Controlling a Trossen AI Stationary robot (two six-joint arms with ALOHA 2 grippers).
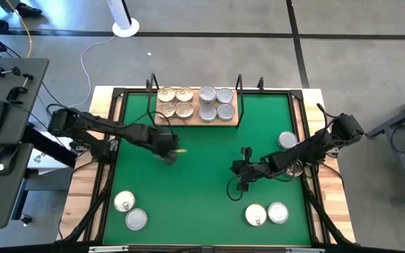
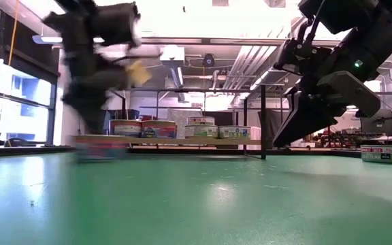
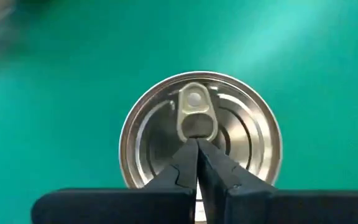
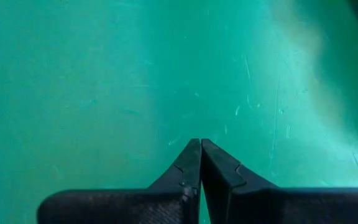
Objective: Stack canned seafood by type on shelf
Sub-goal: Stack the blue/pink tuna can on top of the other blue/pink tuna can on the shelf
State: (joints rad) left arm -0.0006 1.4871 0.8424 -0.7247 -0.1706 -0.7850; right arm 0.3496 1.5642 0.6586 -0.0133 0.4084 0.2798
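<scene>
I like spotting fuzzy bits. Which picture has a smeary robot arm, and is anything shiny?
Low view: the left gripper is smeared by motion blur, while the right gripper looks sharp. Left wrist view: the can lid gleams, and one corner of the mat is blurry.

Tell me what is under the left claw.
A silver pull-tab tin lies on the green mat directly below the left claw, whose fingers are closed above the lid. The tin's near edge is hidden by the fingers.
</scene>
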